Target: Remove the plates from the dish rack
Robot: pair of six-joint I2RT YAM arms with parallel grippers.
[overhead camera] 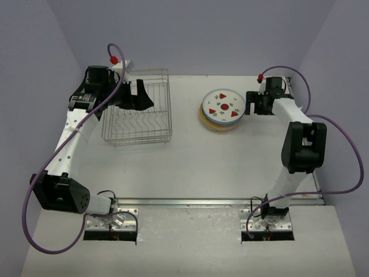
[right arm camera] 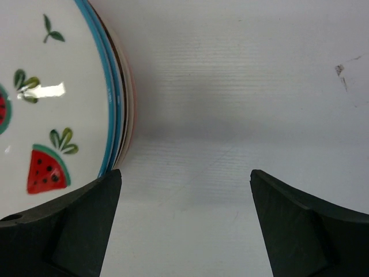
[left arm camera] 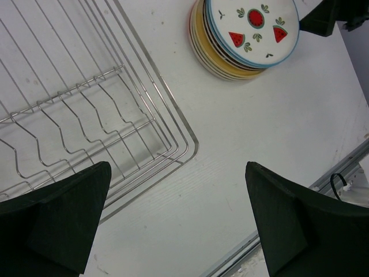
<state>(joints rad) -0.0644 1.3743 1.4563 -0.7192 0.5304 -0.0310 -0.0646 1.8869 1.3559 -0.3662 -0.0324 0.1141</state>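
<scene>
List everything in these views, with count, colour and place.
dish rack: one, silver wire, empty, left side of the table
plates: one stack, number unclear, top one white with red wedges and a blue rim, right of the rack
table: one, white, under everything
cables: two, purple, one looping by each arm
left fingers: two, black, open, above the rack
right fingers: two, black, open, just right of the plates

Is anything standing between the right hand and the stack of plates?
Nothing visible. The right hand is open right beside the stack of plates, with only table surface between them; the dish rack stands well off to the side.
</scene>
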